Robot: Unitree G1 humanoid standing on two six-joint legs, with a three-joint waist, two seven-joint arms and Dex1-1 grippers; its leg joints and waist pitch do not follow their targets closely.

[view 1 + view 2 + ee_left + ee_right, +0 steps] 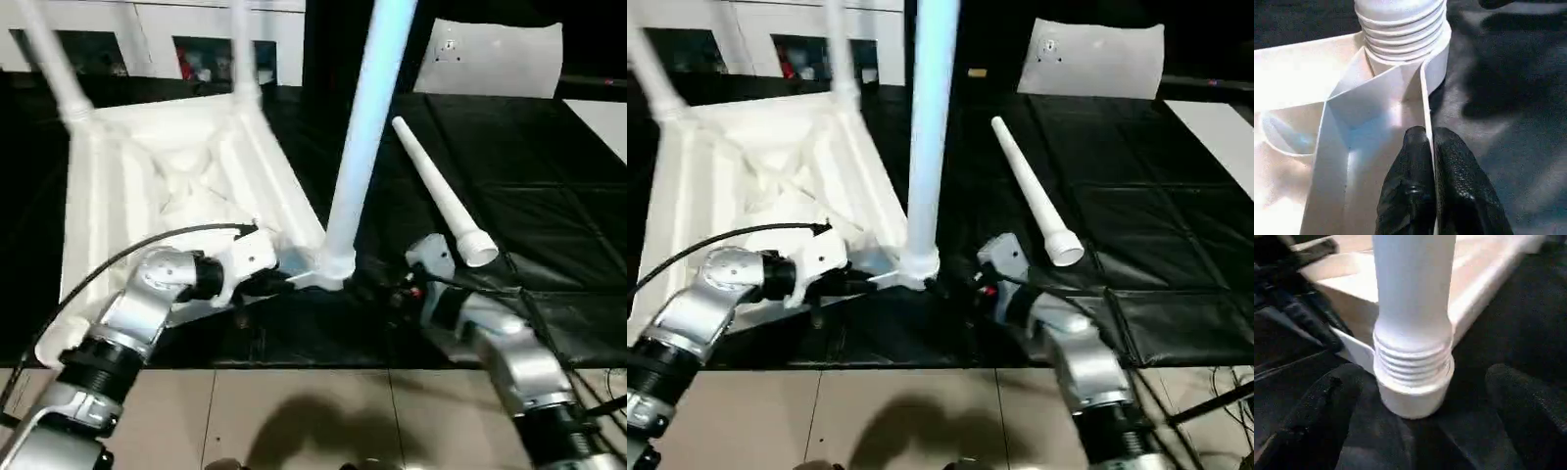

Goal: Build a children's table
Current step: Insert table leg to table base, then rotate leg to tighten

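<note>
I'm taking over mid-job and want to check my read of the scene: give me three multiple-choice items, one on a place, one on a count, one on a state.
1. Where does the loose leg lie?
A. on the black mat to the right of the tabletop
B. inside the tabletop's ribbed underside
C. in the right gripper

2. How many legs stand upright in the tabletop's corner sockets?
A. one
B. three
C. four

3. How does the left gripper stand?
A. open above the mat
B. shut on the tabletop's rim
C. shut on the loose leg

Answers:
1. A, the head views show it lying on the mat, clear of the tabletop.
2. B, two stand at the far corners and one at the near corner.
3. B, the left wrist view shows its fingers pinching the thin rim wall.
</note>
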